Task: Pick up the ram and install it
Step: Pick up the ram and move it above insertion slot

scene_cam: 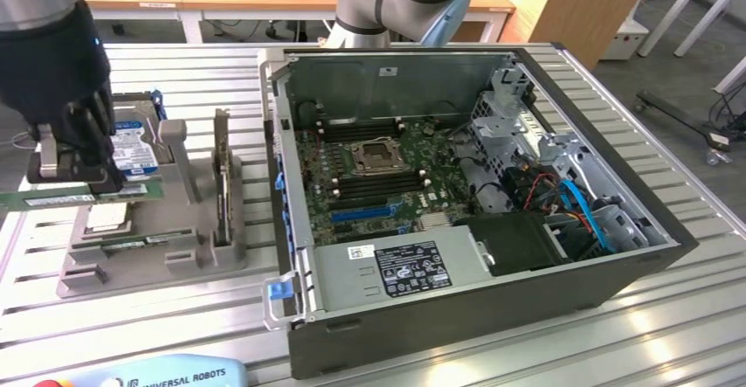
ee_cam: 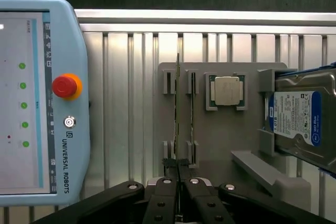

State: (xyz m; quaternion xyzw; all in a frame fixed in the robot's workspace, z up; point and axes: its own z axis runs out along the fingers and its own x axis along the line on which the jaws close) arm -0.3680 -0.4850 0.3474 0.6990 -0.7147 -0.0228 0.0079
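A: Checking the grip first: are the jaws on anything?

B: Yes. The gripper (scene_cam: 82,177) is clenched on the ram (scene_cam: 47,198) at the far left of the exterior view, above the grey holder tray (scene_cam: 175,256). In the wrist view the gripper (ee_cam: 178,174) pinches the two flat faces, so the ram (ee_cam: 178,108) shows edge-on as a thin line running straight out from the fingertips.

A: And its long axis?

B: It is level and runs nearly left to right in the exterior view. The lower edge has cleared the tray's slots.

A: Where is the target from there?

B: The open computer case (scene_cam: 466,317) is well apart, toward the exterior view's right. Its memory slots (scene_cam: 370,186) look roughly parallel to the stick (my judgement), so little turning seems needed.
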